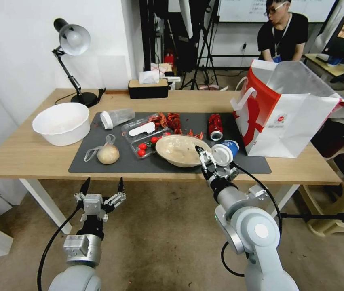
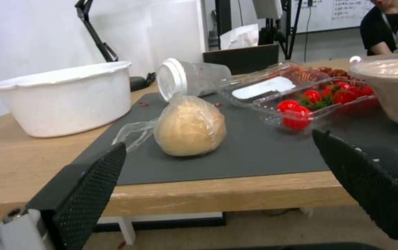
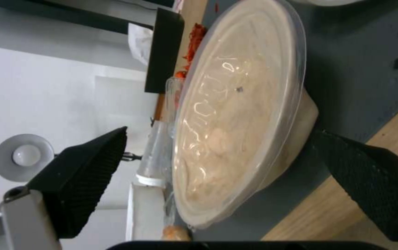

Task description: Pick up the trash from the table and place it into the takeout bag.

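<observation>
On the table (image 1: 26, 157), the dark mat holds the trash. A beige shallow bowl (image 1: 182, 150) sits near the front edge. My right gripper (image 1: 202, 161) is open at its near rim. In the right wrist view the bowl (image 3: 236, 114) lies between the spread fingers (image 3: 92, 163), apart from both. A blue-white paper cup (image 1: 225, 151) lies beside it and a red soda can (image 1: 215, 126) lies behind. The bagged bun (image 1: 108, 153) and clear plastic cup (image 1: 117, 118) lie to the left. My left gripper (image 1: 102, 186) hangs open in front of the table's front edge, facing the bun (image 2: 190, 125). The takeout bag (image 1: 285, 113) stands open at right.
A large white deep bowl (image 1: 60, 123) sits far left. A clear clamshell of cherry tomatoes (image 1: 147, 139) lies mid-mat, with red food scraps (image 1: 172, 120) behind it. A desk lamp (image 1: 72, 40) and a tissue box (image 1: 147, 87) stand along the back edge.
</observation>
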Available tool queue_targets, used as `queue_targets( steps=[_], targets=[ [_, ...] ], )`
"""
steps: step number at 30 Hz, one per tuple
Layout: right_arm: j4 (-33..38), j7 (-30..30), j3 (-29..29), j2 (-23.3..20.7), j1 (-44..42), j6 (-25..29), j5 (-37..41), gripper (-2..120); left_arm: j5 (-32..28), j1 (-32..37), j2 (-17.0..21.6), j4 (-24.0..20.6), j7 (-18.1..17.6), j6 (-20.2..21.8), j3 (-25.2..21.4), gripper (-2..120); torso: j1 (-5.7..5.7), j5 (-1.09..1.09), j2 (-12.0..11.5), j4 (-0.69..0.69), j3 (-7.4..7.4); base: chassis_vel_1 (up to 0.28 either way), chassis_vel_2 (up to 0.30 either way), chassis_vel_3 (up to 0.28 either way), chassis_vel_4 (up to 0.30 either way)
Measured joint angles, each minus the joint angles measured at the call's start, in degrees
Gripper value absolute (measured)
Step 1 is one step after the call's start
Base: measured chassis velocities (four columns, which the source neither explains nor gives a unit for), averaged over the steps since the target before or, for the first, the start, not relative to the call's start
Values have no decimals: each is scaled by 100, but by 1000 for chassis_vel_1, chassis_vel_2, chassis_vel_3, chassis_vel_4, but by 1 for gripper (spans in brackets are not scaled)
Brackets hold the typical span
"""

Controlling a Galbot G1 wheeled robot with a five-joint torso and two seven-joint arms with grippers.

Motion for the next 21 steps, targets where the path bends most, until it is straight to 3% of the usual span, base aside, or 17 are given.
queue_targets(
  steps=[5, 13, 21],
  targets=[
    [-94, 126, -21, 22, 159, 3, 73, 88, -67, -15, 32, 6, -10, -32, -8, 100, 0, 0, 0, 0, 0, 0, 0, 0, 0],
    [-375, 533, -65, 68, 485, 105, 378, 53, -125, 7, 96, -16, -81, -50, -54, 100, 1, 0, 0, 0, 0, 0, 0, 0, 0],
    [-398, 544, -43, 68, 464, 138, 453, 27, -127, 42, 67, -55, -126, -26, -51, 100, 1, 0, 0, 0, 0, 0, 0, 0, 0]
  ],
)
